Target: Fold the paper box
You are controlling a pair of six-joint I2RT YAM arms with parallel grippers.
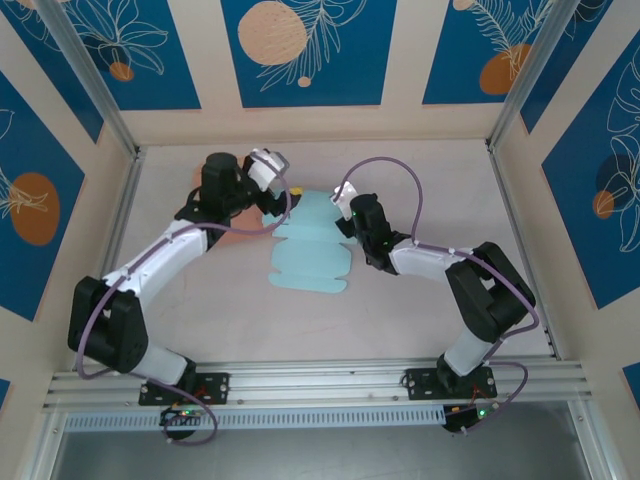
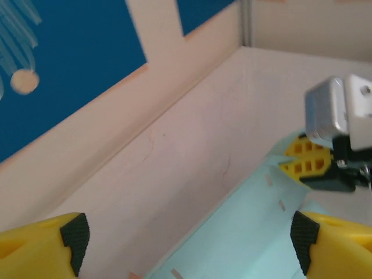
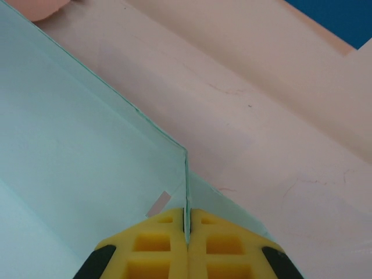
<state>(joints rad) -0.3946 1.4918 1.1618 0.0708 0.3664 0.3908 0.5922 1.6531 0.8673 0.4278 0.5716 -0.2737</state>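
Note:
The light blue paper box (image 1: pixel 310 252) lies mostly flat on the table, its far end partly raised. My right gripper (image 3: pixel 187 232) is shut on an upright edge of the box (image 3: pixel 75 151), the thin card pinched between its yellow fingertips. That gripper (image 1: pixel 346 216) stands at the box's far right corner. My left gripper (image 2: pixel 189 238) is open, with its yellow fingers spread wide over the left edge of the paper (image 2: pixel 250 232) and nothing held between them. From above, the left gripper (image 1: pixel 280 202) sits at the box's far left corner. The right gripper's fingertips (image 2: pixel 302 160) also show in the left wrist view.
A pale orange piece (image 1: pixel 238 232) lies on the table under the left arm, just left of the box. Beige walls with blue panels (image 1: pixel 300 50) close the table at the back and sides. Bare tabletop (image 1: pixel 300 325) lies between the box and the arm bases.

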